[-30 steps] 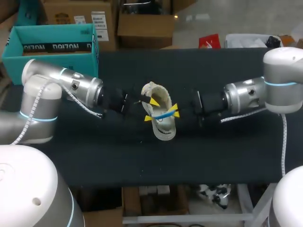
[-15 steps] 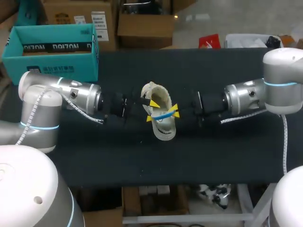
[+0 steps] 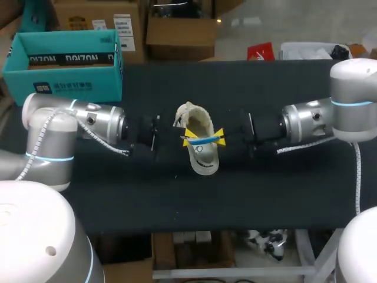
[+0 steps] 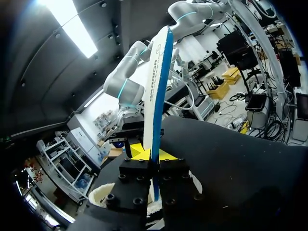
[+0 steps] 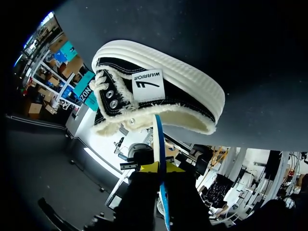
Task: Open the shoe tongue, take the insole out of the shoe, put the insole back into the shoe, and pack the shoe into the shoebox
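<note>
head: even overhead light, dark desk [image 3: 283,194] dim, no hard shadows | glare on left arm [image 3: 88,115] at 9 o'clock, right arm [image 3: 353,76] at 3 | left wrist: ceiling lamp [image 4: 72,24] blown out at 11 o'clock from left fingers [image 4: 139,155] | right wrist: right fingers [image 5: 150,168] backlit, dark

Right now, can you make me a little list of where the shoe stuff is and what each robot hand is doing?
shoe: on the table, in the middle
insole: out of the shoe, held upright over it
left gripper: shut on one long side of the insole
right gripper: shut on the other long side
shoebox: teal, open, at the table's far left; shoe not in it
</note>
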Motion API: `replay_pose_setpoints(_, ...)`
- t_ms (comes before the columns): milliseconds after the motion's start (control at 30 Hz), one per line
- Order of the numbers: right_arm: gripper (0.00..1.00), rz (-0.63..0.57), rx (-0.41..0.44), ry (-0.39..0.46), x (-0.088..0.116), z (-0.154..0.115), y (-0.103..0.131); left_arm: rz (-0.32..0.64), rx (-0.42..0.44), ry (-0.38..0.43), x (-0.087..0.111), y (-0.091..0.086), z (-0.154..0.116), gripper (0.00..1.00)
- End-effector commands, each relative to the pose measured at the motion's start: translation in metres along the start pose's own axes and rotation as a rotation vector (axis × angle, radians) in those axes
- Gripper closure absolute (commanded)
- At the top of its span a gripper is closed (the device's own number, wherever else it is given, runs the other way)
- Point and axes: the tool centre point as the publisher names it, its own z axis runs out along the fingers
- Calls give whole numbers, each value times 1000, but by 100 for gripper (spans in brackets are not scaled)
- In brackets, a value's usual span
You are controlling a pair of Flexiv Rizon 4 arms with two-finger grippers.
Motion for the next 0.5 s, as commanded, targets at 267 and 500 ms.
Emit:
replay_pose_setpoints(267, 0, -7, -7, 5, -4, -5, -5, 10, 14, 14, -3, 16, 6, 100)
replay_pose_setpoints(500, 0, -24, -18, 1, -6, -5, -7, 57, 4, 44, -2, 28, 9, 100)
